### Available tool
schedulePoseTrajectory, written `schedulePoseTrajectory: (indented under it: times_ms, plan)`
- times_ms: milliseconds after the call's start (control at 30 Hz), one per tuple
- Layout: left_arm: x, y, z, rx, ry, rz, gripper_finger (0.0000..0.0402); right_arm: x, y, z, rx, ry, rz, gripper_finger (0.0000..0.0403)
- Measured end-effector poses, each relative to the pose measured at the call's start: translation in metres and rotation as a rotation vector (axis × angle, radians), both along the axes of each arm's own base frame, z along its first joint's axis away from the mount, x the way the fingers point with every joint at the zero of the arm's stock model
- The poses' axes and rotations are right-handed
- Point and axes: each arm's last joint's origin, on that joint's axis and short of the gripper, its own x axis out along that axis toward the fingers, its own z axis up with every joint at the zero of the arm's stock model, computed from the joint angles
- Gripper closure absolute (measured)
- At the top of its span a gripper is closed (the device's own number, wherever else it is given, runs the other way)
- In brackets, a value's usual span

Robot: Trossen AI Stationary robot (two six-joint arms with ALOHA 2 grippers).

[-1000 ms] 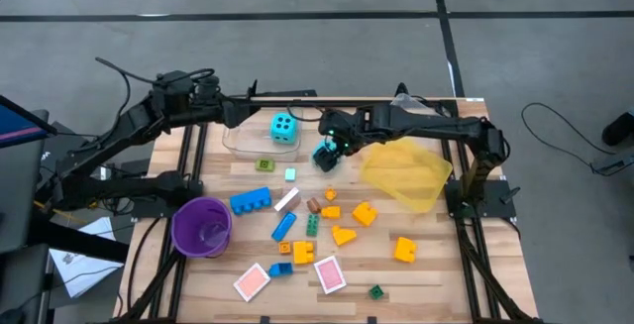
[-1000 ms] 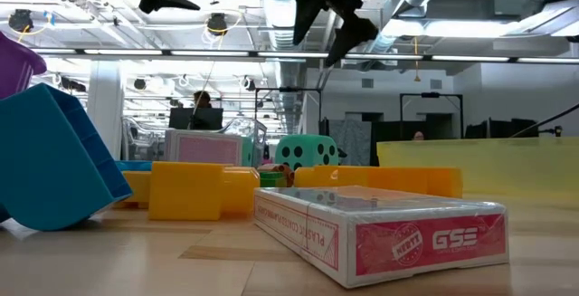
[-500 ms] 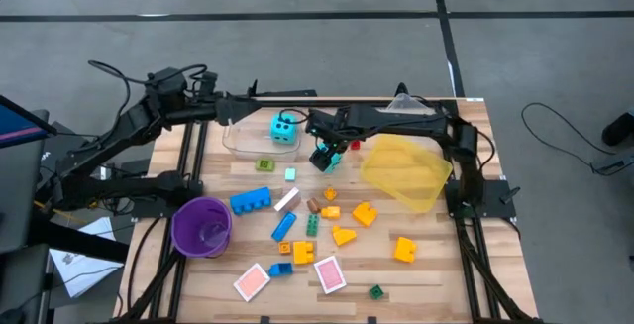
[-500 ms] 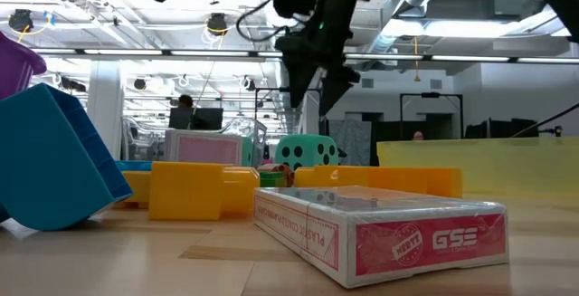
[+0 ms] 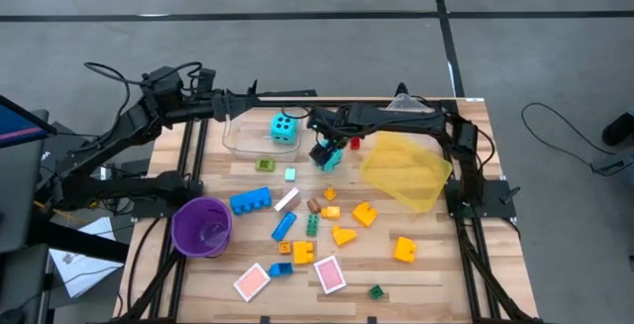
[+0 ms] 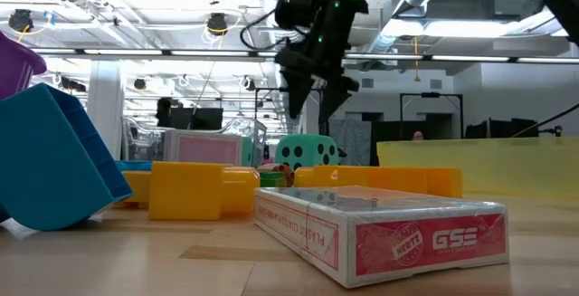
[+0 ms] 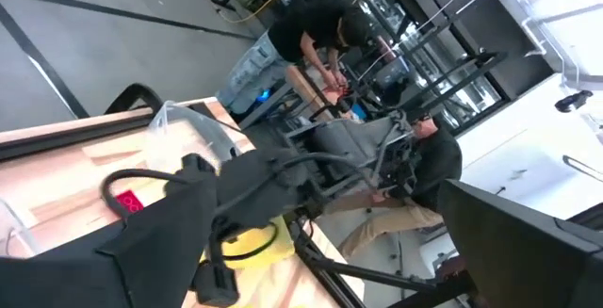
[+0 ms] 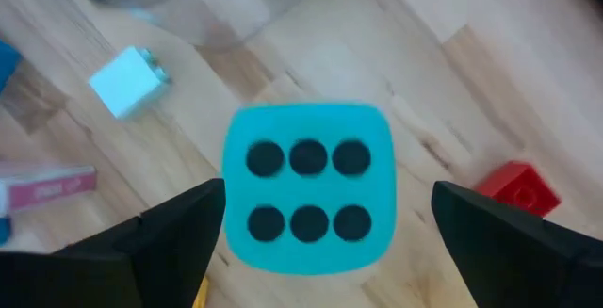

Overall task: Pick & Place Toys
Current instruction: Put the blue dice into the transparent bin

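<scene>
My tabletop [image 5: 436,274] is pale wood with visible grain. The cyan die [image 8: 309,187] looks smooth, matt plastic; the red brick [image 8: 515,187] glossier; the card pack [image 6: 384,230] shiny, film-wrapped.

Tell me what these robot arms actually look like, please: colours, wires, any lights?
Both arms are slim, dark and jointed, almost black. The left arm trails loose black cables that loop near its far end. The right arm ends in the right gripper, with two flat dark fingers and small green lights glowing near its wrist. No lettering or markings can be made out on either arm.
</scene>
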Motion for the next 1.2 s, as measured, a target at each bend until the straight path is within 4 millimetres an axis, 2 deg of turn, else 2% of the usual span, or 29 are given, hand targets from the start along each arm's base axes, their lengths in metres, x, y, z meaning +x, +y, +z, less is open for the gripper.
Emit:
schedulePoseTrajectory:
  times_ms: [200,533,800,1033,1200]
  plan:
    - [0.0,0.0,0.0,-0.021,-0.005,0.002,0.0002,-0.006,-0.006,-0.023,0.077,0.009,0.008,0.0034]
    - [0.0,0.0,0.0,-0.021,-0.005,0.003,0.0002,-0.003,0.005,-0.033,0.074,-0.032,0.051,0.0034]
    - [0.0,0.0,0.0,-0.021,-0.005,0.003,0.0002,-0.001,0.006,-0.034,0.068,-0.045,0.063,0.0034]
    - [0.0,0.0,0.0,-0.022,-0.004,0.003,0.0002,0.009,0.013,-0.063,0.132,0.017,0.096,0.0034]
    - [0.0,0.0,0.0,-0.022,-0.004,0.003,0.0002,0.015,0.024,-0.065,0.09,0.001,0.117,0.0034]
